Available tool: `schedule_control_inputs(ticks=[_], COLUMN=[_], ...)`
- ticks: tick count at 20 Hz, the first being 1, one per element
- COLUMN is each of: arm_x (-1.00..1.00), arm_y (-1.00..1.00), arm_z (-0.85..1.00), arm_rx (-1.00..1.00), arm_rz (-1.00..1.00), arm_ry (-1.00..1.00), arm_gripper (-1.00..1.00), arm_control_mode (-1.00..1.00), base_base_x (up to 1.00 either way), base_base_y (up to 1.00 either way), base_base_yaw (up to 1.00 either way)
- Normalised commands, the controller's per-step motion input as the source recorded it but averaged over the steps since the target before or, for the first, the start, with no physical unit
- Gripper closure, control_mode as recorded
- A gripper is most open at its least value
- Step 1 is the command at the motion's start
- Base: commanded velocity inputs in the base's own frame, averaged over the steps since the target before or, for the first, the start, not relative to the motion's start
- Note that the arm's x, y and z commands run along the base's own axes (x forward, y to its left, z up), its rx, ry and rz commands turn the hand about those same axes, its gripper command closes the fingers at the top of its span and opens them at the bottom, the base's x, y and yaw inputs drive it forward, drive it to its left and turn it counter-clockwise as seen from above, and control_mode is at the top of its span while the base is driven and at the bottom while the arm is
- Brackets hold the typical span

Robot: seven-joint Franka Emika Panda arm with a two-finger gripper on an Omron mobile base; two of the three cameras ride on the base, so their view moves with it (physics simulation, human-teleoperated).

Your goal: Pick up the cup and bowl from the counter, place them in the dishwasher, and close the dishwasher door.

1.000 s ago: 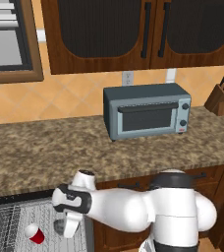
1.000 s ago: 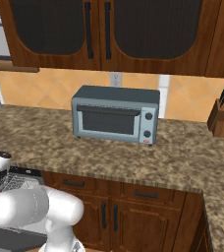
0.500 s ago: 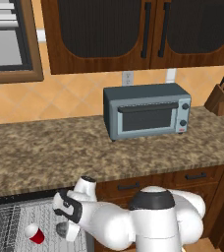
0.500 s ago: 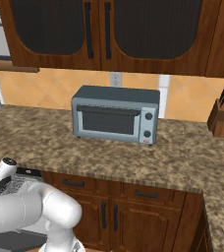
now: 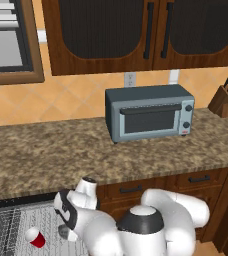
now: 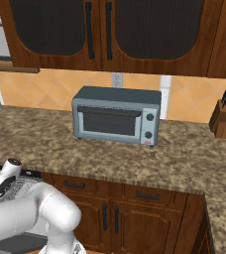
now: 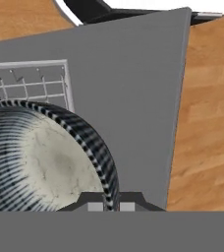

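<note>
Bowl: your hand [image 7: 111, 205] grips the bowl [image 7: 40, 162] by its rim, low over the open dishwasher's rack [image 5: 16, 225].
Cup: the cup [image 5: 35, 237] already lies on that rack.
Change: over the last second your arm has sunk toward the rack.
Meaning: you look ready to release; the dishwasher door [image 7: 133, 98] remains down.
</note>
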Motion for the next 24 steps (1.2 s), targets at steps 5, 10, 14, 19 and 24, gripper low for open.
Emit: schedule_control_inputs(ticks=[5,10,14,19,24], arm_x=[0.09,0.25,0.26,0.35,0.19], arm_y=[0.0,0.0,0.0,0.0,0.0], arm_z=[-0.43,-0.52,-0.3,-0.06,-0.18], arm_rx=[-0.03,-0.01,0.0,0.0,0.0], arm_rz=[0.0,0.03,0.08,0.1,0.07], arm_ry=[0.05,0.01,0.01,0.02,0.02], arm_gripper=[1.0,1.0,1.0,1.0,1.0], arm_control_mode=[-1.0,-1.0,-1.0,-1.0,-1.0], base_base_x=[0.0,0.0,0.0,0.0,0.0], base_base_y=[0.0,0.0,0.0,0.0,0.0], base_base_yaw=[0.0,0.0,0.0,0.0,0.0])
